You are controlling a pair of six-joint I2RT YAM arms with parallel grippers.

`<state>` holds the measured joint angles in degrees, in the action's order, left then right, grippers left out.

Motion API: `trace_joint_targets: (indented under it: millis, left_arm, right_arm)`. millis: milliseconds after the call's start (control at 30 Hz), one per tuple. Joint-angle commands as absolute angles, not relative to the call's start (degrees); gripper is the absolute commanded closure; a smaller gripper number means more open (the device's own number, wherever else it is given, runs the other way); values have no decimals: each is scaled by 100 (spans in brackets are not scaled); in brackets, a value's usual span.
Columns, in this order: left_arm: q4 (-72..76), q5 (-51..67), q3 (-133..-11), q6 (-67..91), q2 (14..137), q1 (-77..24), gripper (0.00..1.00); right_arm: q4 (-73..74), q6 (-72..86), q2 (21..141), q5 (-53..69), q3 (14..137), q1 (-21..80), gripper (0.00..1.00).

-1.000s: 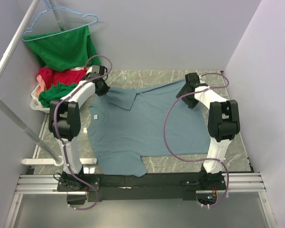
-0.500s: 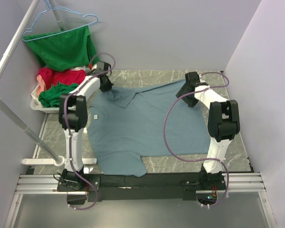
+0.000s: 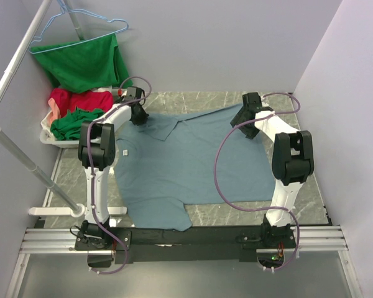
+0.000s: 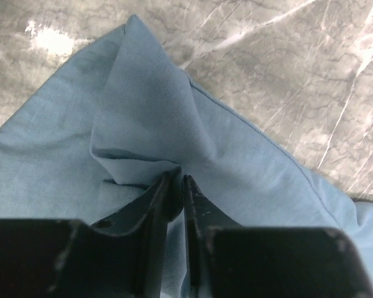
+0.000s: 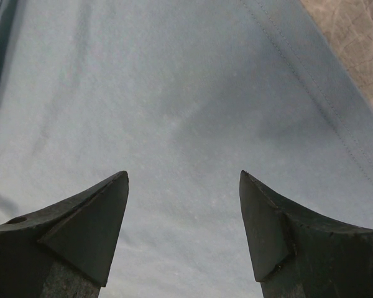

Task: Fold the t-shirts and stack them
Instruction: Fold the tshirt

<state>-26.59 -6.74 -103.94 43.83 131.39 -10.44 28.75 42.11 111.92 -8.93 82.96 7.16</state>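
Top external view: over the last second the left arm has drawn its elbow in, and the left gripper (image 3: pixel 137 112) has edged right along the far-left sleeve of the grey-blue shirt (image 3: pixel 186 164), which lies spread on the surface (image 3: pixel 311 202). Its jaws now stand a slit apart with a peaked fold at their tips; I cannot tell if they still grip. It looks like a re-grip of the cloth. The right gripper (image 3: pixel 244 119) hasn't moved, its jaws wide open over the far-right hem corner.
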Motion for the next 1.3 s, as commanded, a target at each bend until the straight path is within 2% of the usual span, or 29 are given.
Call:
trace_joint_targets:
  millis: [0, 33, 133, 567, 1033, 1267]
  left_arm:
    - [-2830, -738, -10021, 4122, 12789, -1028, 82]
    - [-2778, -730, -9959, 4122, 12649, -1028, 89]
    - [-2663, -721, -9704, 4122, 12385, -1028, 99]
    - [-2601, -1151, -9149, 4096, 11496, -1037, 99]
    - [-3489, -1458, -8833, 4622, 10697, -1098, 99]
    - [-3832, -1547, -8438, 5097, 10757, -1125, 99]
  right_arm:
    - [2856, 4210, 11171, -940, 8464, 782, 22]
    - [2856, 4219, 11171, -940, 8455, 782, 22]
    - [2839, 4210, 11136, -932, 8420, 800, 22]
    - [2821, 4245, 10960, -949, 8253, 888, 22]
    - [2777, 4280, 10837, -932, 8121, 958, 21]
    - [2768, 4272, 10872, -932, 8147, 967, 22]
